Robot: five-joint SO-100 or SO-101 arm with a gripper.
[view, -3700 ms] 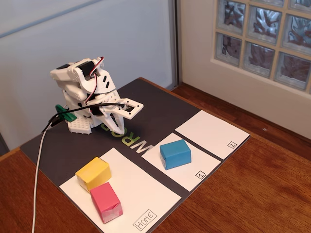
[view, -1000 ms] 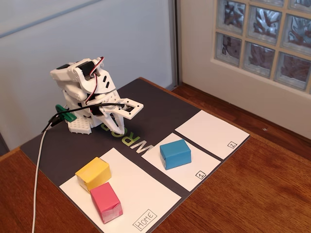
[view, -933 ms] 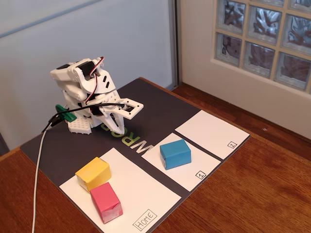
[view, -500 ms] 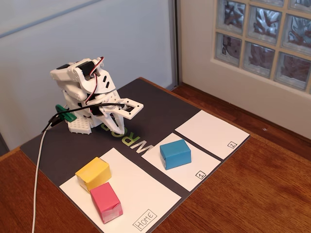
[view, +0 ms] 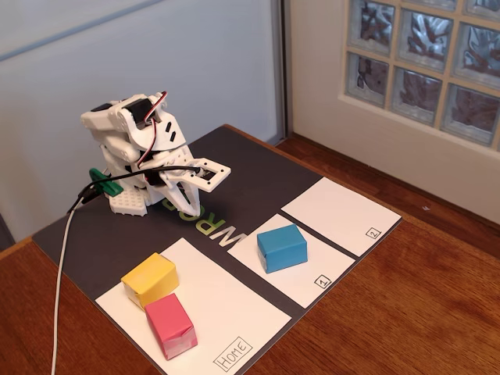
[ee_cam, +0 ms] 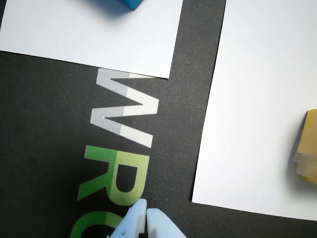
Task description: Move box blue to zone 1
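While the arm sits folded at the dark mat's (view: pixel 258 176) back, end effector (ee_cam: pixel 146 214) clenched empty, tips touching just above the mat's lettering, blue box (view: pixel 282 248) rests on zone 1 (view: pixel 312 291); yellow box (view: pixel 150 279), pink box (view: pixel 171 326) on Home panel (view: pixel 226 308)

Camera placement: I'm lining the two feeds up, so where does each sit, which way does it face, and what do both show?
Fixed view: raised off the mat's corner, looking down at the folded arm, the blue box on zone 1, and the yellow box.
Wrist view: on the arm, facing down at the mat lettering; only the closed end effector tips show.
Shared: blue box, yellow box, zone 1, lettering.
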